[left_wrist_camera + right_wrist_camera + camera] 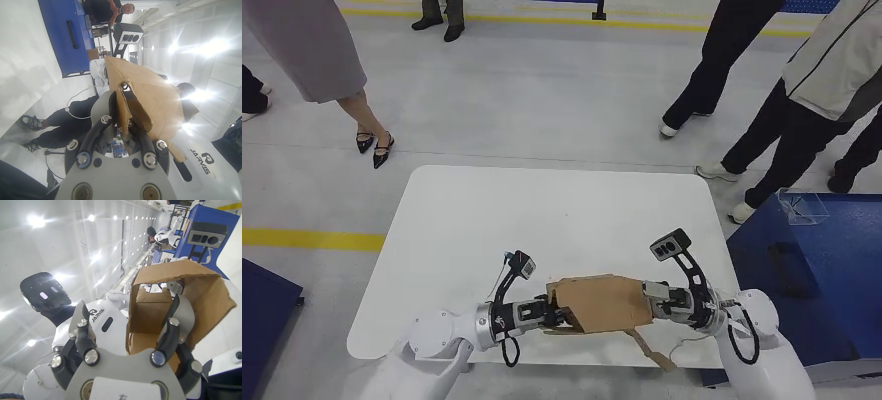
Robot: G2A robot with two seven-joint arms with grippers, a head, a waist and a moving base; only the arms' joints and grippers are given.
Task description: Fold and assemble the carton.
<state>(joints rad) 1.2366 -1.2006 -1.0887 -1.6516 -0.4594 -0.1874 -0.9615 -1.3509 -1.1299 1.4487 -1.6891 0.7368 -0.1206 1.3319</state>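
Carton point(604, 300) pinched by left gripper point(558, 315), right gripper point(130, 306) spread wide.

I count one brown corrugated cardboard carton point(607, 298), one white rounded-rectangle worktop point(542, 210), and two grey-and-black grippers on my rig: left gripper point(561, 317) and right gripper point(646, 297).

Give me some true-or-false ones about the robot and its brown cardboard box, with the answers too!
1. The brown cardboard carton sits between the robot's two arms. True.
2. The carton is at the far edge of the white table. False: it is at the near edge, close to the robot.
3. The right gripper is open, with one finger inside the carton. True.
4. The left gripper holds nothing. False: it pinches a carton flap.
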